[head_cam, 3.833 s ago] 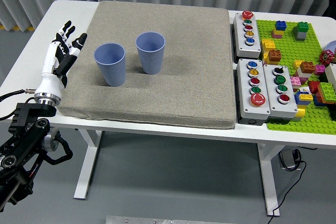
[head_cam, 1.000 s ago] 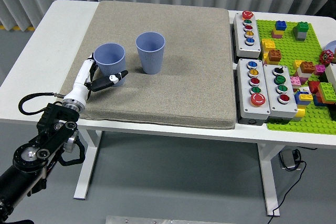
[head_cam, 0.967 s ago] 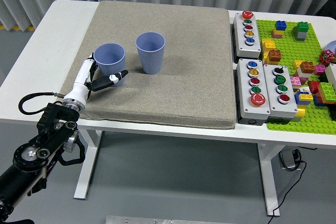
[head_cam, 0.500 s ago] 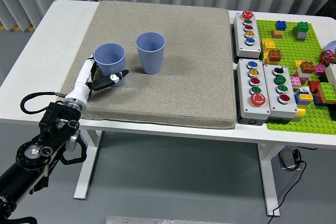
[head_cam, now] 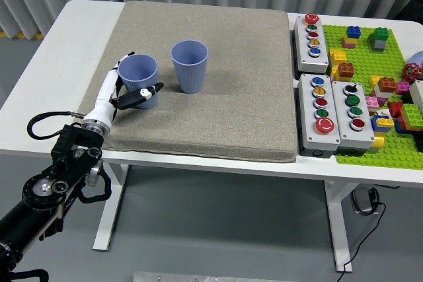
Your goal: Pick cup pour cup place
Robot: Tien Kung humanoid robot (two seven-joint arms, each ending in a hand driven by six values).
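From where I stand, the robot's black left arm comes up from the lower left corner, and its white left hand point(head_cam: 124, 90) is at the first blue cup point(head_cam: 138, 80). The fingers point(head_cam: 121, 65) curl around the cup's left side while the black-tipped thumb point(head_cam: 147, 93) presses across its front, so the hand is wrapped around the cup. I cannot tell whether the cup's base is on the mat or just clear of it. It stands upright on the left part of the grey mat point(head_cam: 225, 97), which covers most of the white table point(head_cam: 59, 51).

Just to the right, a second blue cup point(head_cam: 189, 65) stands upright on the mat, near the first but not touching it. The right of the mat lies bare.

Past the mat's right edge sit three grey button boxes: a narrow one point(head_cam: 312, 43) at the back with a column of coloured buttons, and two more point(head_cam: 334, 115) side by side nearer the front. At the far right lies a green building-brick baseplate point(head_cam: 370, 153) with loose coloured bricks point(head_cam: 386, 97) scattered across it.
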